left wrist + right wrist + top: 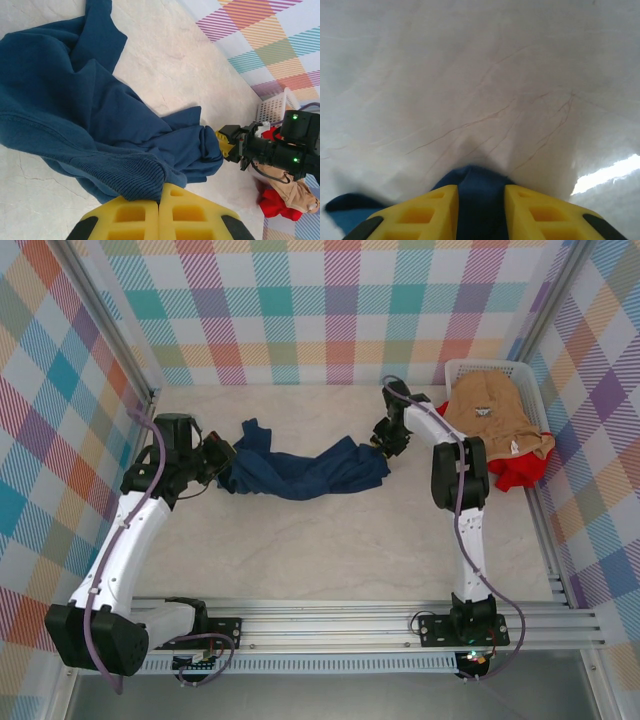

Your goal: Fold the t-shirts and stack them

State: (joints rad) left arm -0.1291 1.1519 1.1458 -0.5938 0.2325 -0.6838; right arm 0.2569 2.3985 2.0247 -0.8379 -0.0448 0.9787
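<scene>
The navy blue t-shirt [300,472] lies crumpled in a long band across the middle of the table, stretched between both arms. My left gripper [222,458] is shut on its ribbed edge [145,175] at the left end, the yellow fingers [190,205] pressed together. At the right end, my right gripper [380,448] has a bunch of the navy cloth [480,200] filling the gap between its yellow fingers [535,210]. The tan t-shirt [490,415] lies heaped in the basket, and the red t-shirt [515,472] hangs out over the basket's near end.
The white laundry basket [470,368] stands at the back right corner against the checkered wall. The marble-look tabletop [330,550] lies bare in front of the navy shirt. A metal rail [350,615] runs along the near edge.
</scene>
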